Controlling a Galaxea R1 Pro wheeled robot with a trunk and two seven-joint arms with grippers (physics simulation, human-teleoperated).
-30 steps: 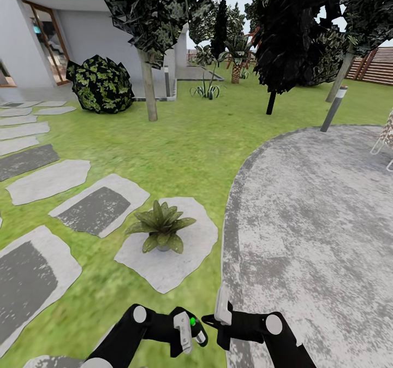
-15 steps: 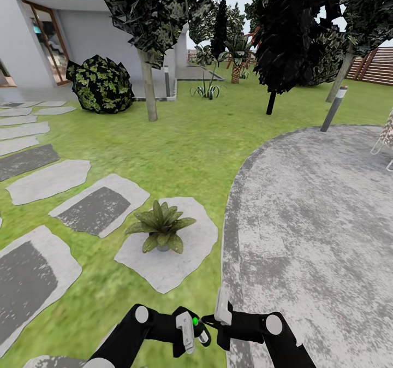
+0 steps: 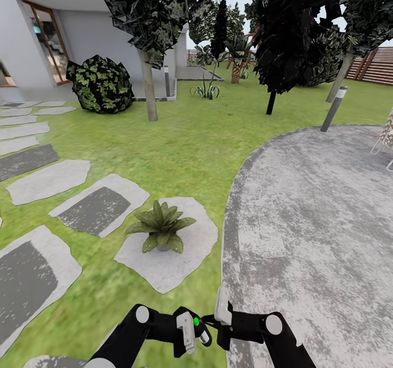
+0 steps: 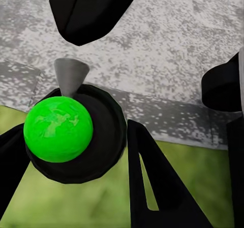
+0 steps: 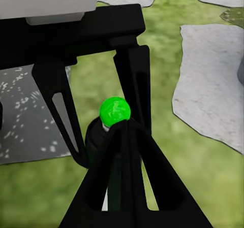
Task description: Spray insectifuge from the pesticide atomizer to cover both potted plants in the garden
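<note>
Left gripper [image 3: 197, 331], low at 6 o'clock in the head view, is clamped on the pesticide atomizer [image 4: 76, 136]. This is a dark round-bodied bottle topped by a bright green ball, with a grey cone nozzle beside the ball. Its fingers flank the body on both sides, and the grip looks secure.

Right gripper [image 5: 127, 131] has its fingers drawn together, holding nothing. Its tips sit just beside the green ball, judged ready to work the spray head.

One potted plant [image 3: 161, 227], a broad-leaved green rosette in a small grey pot, stands on a pale flat stepping stone [image 3: 183, 261] at 7 o'clock, well apart from the nozzle. The round grey speckled patio [image 3: 311, 220] lies at 2 o'clock.

No label or writing is legible.
</note>
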